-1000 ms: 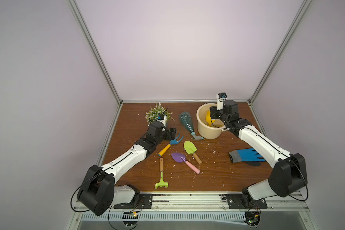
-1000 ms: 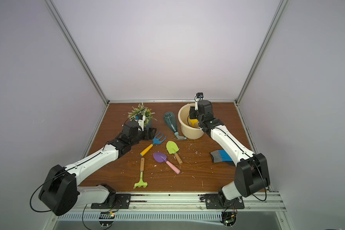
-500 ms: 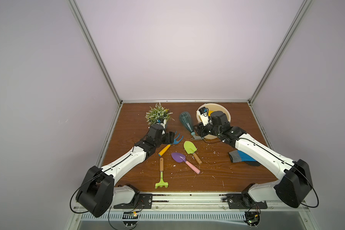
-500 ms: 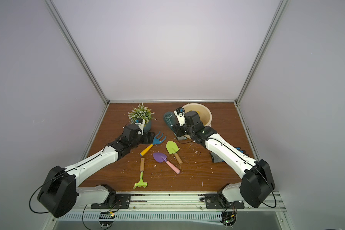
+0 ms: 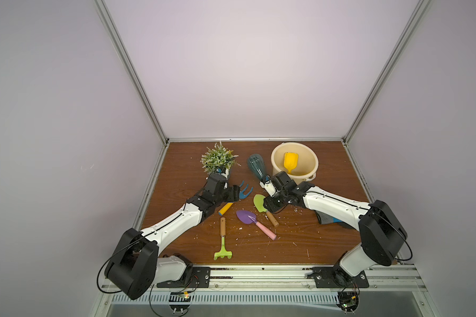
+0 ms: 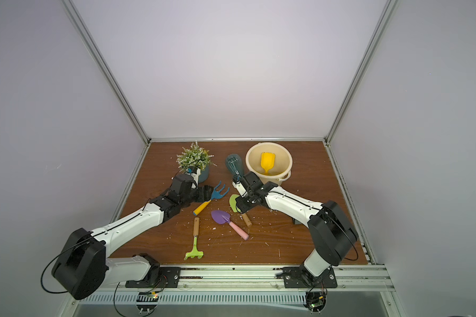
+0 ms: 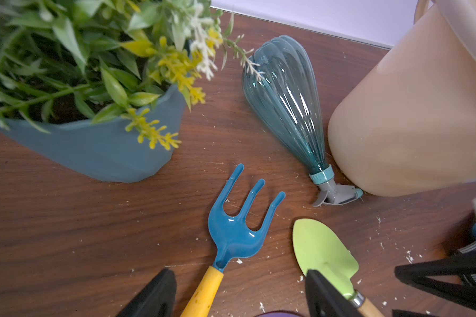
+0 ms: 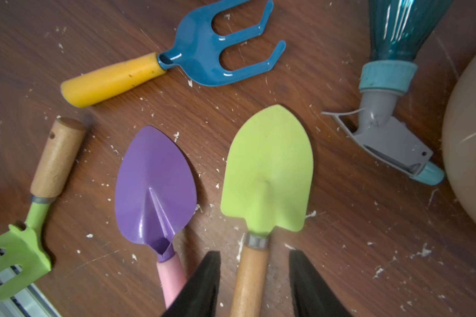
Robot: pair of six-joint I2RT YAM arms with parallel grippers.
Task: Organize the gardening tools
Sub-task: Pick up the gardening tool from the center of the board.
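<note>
The left arm (image 5: pixel 176 222) reaches low and forward across the table (image 5: pixel 313 241), and the left gripper (image 7: pixel 237 277) is spread with a finger on each side of the blue fork (image 7: pixel 235 233)'s yellow handle, not pinching it. The right arm (image 5: pixel 333 204) stretches inward and its right gripper (image 8: pixel 254 254) is also spread, straddling the wooden handle of the lime-green trowel (image 8: pixel 267 170) with a gap on both sides. The purple trowel (image 8: pixel 154 186) lies just beside it, the lime-green rake (image 5: pixel 222 247) nearer the front edge, and the teal spray bottle (image 7: pixel 289 109) lies on its side against the cream bucket (image 5: pixel 294 143), where the yellow scoop (image 5: pixel 290 162) rests inside. The potted plant (image 5: pixel 217 160) stands behind the left wrist. The glove (image 5: pixel 330 219) is mostly hidden under the right arm. A second ago the right gripper was over the bucket; it has since swung down to the trowel, while the left arm has barely shifted.
</note>
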